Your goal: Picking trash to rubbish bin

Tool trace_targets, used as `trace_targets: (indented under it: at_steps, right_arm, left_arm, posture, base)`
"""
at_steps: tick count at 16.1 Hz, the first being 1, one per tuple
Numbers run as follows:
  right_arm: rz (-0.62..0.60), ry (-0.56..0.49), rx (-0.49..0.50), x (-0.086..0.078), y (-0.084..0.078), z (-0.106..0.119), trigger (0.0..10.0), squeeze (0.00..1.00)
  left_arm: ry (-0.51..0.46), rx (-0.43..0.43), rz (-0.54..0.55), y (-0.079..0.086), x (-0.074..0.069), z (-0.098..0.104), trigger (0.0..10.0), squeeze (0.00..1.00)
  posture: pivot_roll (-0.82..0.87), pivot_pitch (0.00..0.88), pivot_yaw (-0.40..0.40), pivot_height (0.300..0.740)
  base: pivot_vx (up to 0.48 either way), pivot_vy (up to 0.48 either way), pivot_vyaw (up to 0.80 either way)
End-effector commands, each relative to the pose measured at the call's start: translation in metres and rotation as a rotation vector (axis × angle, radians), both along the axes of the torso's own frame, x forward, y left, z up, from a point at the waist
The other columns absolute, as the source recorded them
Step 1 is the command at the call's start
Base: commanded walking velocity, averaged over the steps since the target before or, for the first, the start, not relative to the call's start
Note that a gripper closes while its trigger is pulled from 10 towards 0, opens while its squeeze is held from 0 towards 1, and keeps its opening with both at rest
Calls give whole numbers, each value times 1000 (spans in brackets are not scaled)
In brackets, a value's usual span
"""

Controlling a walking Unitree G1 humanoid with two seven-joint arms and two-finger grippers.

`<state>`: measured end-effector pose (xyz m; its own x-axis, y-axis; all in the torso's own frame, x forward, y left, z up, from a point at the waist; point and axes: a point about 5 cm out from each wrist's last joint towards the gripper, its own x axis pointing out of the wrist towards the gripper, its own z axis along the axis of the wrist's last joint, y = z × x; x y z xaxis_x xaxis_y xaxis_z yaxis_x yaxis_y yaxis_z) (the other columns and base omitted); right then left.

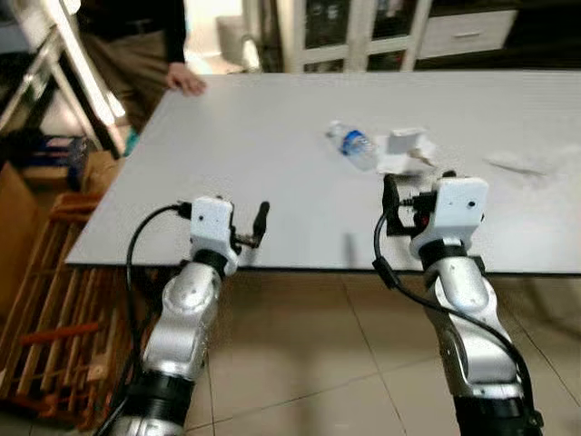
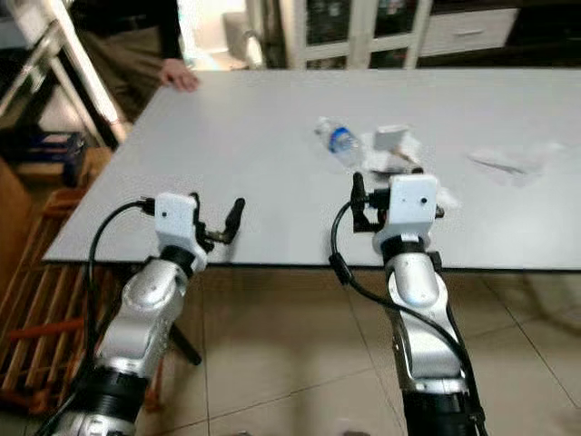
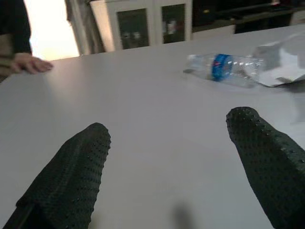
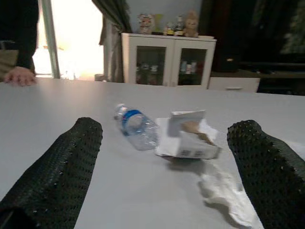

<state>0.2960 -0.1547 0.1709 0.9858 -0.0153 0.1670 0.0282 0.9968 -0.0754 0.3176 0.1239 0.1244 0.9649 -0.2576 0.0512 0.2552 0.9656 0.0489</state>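
Reaching over the near edge of a large grey table (image 1: 272,136), both silver arms hold their grippers just above the tabletop. The right gripper (image 4: 164,157) has its two black fingers (image 4: 66,167) spread wide with nothing between them, and it points straight at the trash lying near it on the table. That trash is a clear plastic bottle (image 4: 136,126) with a blue label, lying on its side, and just beside it a small torn white carton (image 4: 188,138) resting on crumpled white paper (image 4: 224,191) that trails toward the gripper. The bottle and the carton lie so close that I cannot tell whether they touch. In the left eye view the same bottle (image 1: 354,145) and carton (image 1: 406,150) sit near the middle of the table, just beyond the right arm's white wrist housing (image 1: 458,204). A flat piece of clear plastic wrap (image 1: 517,163) lies apart from them, further to the right. The left gripper (image 3: 167,157) hovers over bare tabletop near the table's front edge, its fingers (image 3: 71,176) likewise wide apart and gripping nothing, well apart from the bottle. A person's hand (image 1: 186,84) rests on the far left corner of the table. Behind the table stands a white cabinet (image 4: 167,59) with glass doors, and a wooden rack (image 1: 45,300) sits on the tiled floor to the left.
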Motion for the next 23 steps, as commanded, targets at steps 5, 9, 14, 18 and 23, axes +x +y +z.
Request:
trace_targets:
  at_steps: [5, 9, 14, 18, 23]
  right_arm:
    - [3, -7, 5, 1, 3, 1, 10000, 0]
    - [-4, -11, 3, 0, 4, 2, 10000, 0]
    - [-10, 2, 28, 0, 2, 1, 10000, 0]
    - [-9, -4, 21, 0, 2, 1, 10000, 0]
    - [-11, -6, 13, -1, 2, 1, 10000, 0]
  left_arm:
    - [-1, 14, -12, 2, -1, -1, 10000, 0]
    - [2, 18, -19, 1, -2, -2, 10000, 0]
    - [9, 19, -20, 0, -2, -3, 10000, 0]
    - [9, 18, -26, -2, -2, -3, 10000, 0]
    - [-6, 17, -48, -5, -2, -2, 10000, 0]
  posture:
    - [-97, 83, 78, 740]
    - [-100, 93, 79, 740]
    - [-103, 94, 80, 740]
    - [-107, 95, 81, 740]
    - [-108, 96, 81, 740]
  base:
    - [0, 0, 0]
    - [69, 0, 0]
    - [0, 0, -312]
    - [0, 0, 0]
    - [208, 0, 0]
